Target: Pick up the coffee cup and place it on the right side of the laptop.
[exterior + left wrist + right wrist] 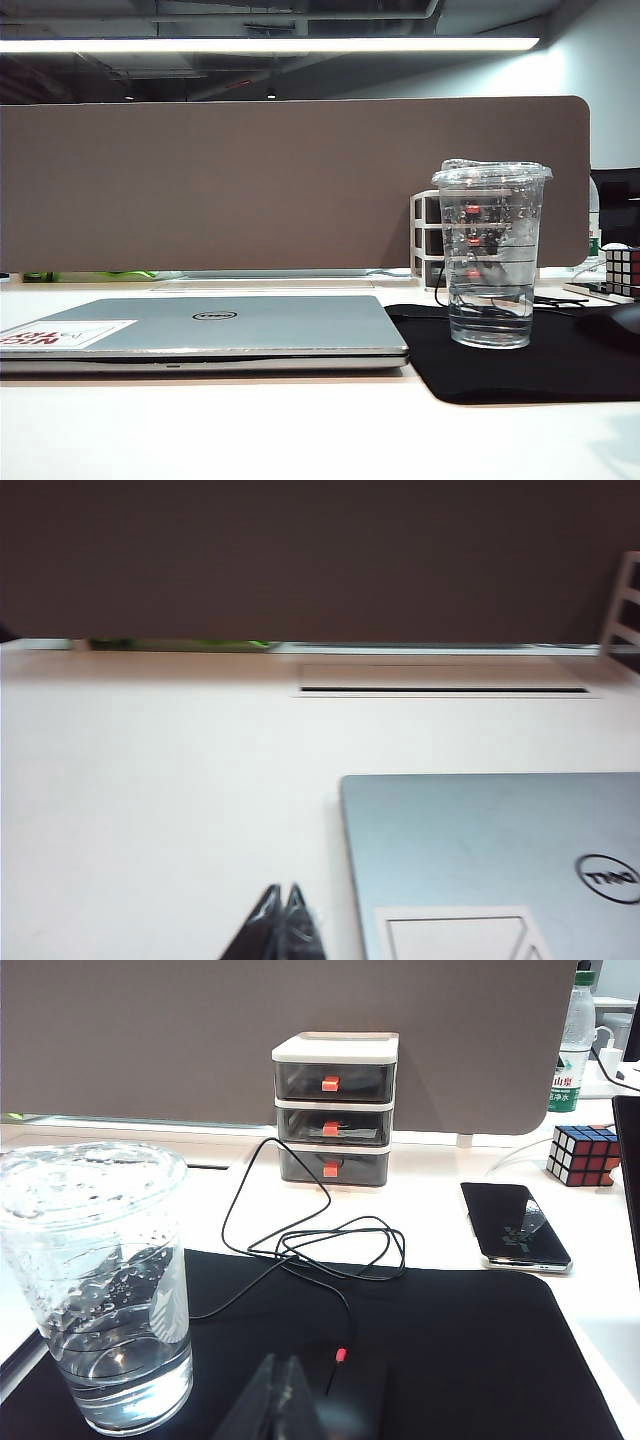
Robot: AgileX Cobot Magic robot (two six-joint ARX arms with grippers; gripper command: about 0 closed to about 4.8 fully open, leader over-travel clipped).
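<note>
**Cup stands on the mat beside the laptop**

Exterior view: the coffee cup point(491, 255) stands upright on the black mouse mat point(520, 365), right of the closed laptop point(215, 330).

Left wrist view: the left gripper point(281, 898), fingertips together, hovers just beside the laptop.

Right wrist view: the right gripper point(282, 1372), fingertips together and empty, sits over the mat near the cup, a three-drawer organizer point(334, 1108) behind

Laptop point(500, 865) cut by wrist-view edge, organizer point(427, 238) half hidden behind cup point(491, 255)

Brown desk partition point(290, 185), ceiling striplight point(270, 44)
</note>
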